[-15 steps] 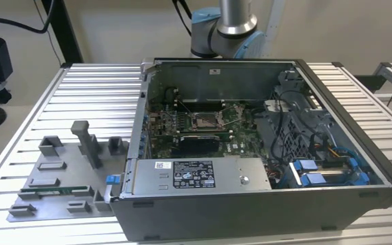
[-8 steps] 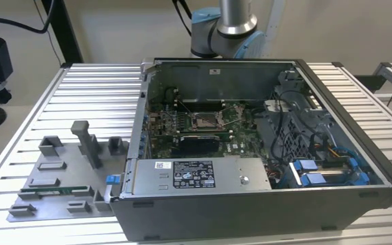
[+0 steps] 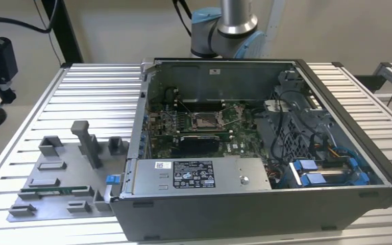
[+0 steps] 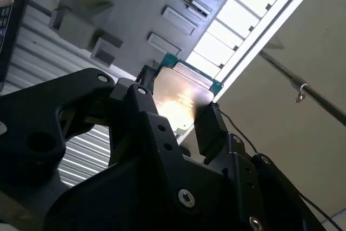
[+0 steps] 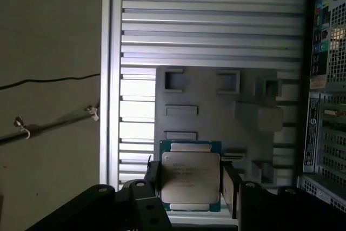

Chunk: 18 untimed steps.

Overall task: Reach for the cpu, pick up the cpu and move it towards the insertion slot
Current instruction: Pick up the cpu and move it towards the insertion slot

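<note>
- Carrying all the rest, the slatted metal table (image 3: 94, 92) gives one flat level, so the case and the tray stand at the same height.
- The computer case (image 3: 250, 204) lies on its side with the cover off, probably so that the board faces up and can be reached from above.
- The grey fixture tray (image 5: 205, 106) lies on the table just beside the case, on the exterior view's left. Its pockets seem made to keep each part at a fixed place, and a long green memory stick (image 3: 56, 191) rests in one of them.
- The gripper (image 5: 191, 179) is clenched on the cpu (image 4: 181, 101), with one finger (image 5: 231, 187) on each of two opposite edges. Holding by the edges leaves the flat faces free.
- The insertion slot (image 3: 205, 121) sits on the board inside the case, its dark centre facing up, well apart from the tray.
- The cpu hangs in this grasp above the tray, with its metal top toward the wrist cameras. It seems to be kept level so that it can meet a socket flat.
</note>
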Each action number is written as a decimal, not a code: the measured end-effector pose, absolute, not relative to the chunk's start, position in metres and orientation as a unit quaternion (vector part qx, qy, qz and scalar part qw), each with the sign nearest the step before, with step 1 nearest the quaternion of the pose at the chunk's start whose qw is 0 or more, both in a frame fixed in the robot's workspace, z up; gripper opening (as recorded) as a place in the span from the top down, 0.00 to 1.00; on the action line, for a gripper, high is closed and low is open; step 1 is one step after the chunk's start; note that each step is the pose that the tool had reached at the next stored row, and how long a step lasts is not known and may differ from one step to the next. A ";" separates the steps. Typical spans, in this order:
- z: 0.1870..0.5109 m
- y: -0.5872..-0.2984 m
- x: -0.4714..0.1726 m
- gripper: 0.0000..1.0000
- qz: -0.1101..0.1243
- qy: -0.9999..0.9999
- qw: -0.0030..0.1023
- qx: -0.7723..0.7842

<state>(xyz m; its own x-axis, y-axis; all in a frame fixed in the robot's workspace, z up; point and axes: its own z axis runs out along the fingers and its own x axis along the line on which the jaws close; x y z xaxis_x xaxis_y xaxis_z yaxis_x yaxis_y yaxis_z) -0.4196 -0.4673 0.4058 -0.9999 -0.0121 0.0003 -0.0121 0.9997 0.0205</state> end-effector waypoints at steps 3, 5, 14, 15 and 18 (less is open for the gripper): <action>0.406 -0.467 -0.414 1.00 -0.010 -1.000 0.000 0.006; 0.406 -0.467 -0.412 1.00 -0.010 -1.000 0.000 0.006; 0.406 -0.467 -0.405 1.00 -0.010 -1.000 0.000 0.006; 0.406 -0.467 -0.403 1.00 -0.010 -1.000 0.000 0.006; 0.406 -0.467 -0.398 1.00 -0.010 -1.000 0.000 0.006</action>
